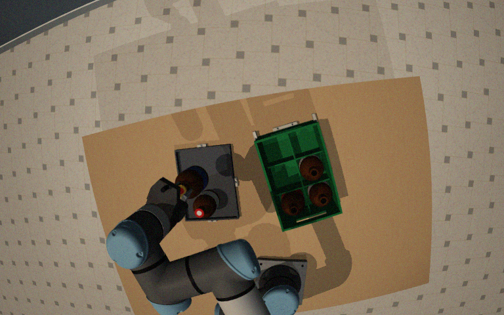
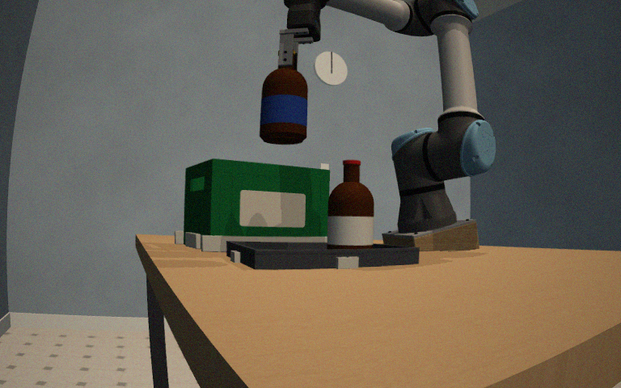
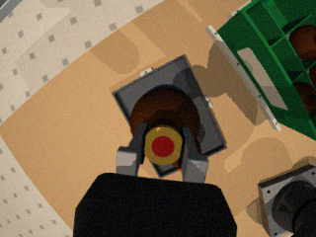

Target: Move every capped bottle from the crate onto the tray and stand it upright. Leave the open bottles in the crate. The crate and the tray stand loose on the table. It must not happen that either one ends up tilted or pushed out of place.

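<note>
My gripper (image 2: 288,58) is shut on the neck of a brown capped bottle with a blue label (image 2: 284,109) and holds it upright, high above the dark grey tray (image 2: 323,255). In the wrist view the gripper (image 3: 162,158) shows the bottle's red cap (image 3: 162,145) between the fingers, over the tray (image 3: 173,118). A second capped bottle with a white label and red cap (image 2: 350,210) stands upright on the tray; it also shows from above (image 1: 202,206). The green crate (image 1: 297,172) holds three open brown bottles (image 1: 310,167), (image 1: 320,194), (image 1: 292,202).
The crate (image 2: 256,203) stands behind the tray, close beside it. The robot base (image 1: 282,278) sits at the table's near edge. The crate's other compartments are empty.
</note>
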Available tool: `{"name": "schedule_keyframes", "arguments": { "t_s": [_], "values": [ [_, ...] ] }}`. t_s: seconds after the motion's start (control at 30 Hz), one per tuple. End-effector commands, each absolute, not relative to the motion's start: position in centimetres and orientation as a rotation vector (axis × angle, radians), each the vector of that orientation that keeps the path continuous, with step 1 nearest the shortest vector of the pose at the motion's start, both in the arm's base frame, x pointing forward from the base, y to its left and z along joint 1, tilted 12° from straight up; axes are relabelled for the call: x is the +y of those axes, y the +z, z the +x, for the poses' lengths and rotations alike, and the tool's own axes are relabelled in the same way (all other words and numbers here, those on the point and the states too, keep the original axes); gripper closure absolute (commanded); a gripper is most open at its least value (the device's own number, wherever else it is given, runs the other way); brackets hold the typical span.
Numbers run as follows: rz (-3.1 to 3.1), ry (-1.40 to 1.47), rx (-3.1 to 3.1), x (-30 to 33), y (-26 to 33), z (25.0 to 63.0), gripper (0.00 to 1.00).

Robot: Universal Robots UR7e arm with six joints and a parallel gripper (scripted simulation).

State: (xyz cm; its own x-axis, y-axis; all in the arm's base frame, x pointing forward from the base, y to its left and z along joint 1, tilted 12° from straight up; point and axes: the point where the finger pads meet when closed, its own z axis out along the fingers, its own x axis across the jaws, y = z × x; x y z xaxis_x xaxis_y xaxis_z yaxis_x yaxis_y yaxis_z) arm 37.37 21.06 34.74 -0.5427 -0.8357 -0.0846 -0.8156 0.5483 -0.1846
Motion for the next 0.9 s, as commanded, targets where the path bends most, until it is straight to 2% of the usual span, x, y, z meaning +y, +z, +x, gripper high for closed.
{"name": "schedule_keyframes", "arguments": {
  "t_s": [0.0, 0.87],
  "values": [
    [-1.407, -0.185, 2.617, 21.9, 34.8, 37.3, 1.0],
    [-1.407, -0.185, 2.617, 22.6, 33.8, 37.5, 1.0]
  ]
}}
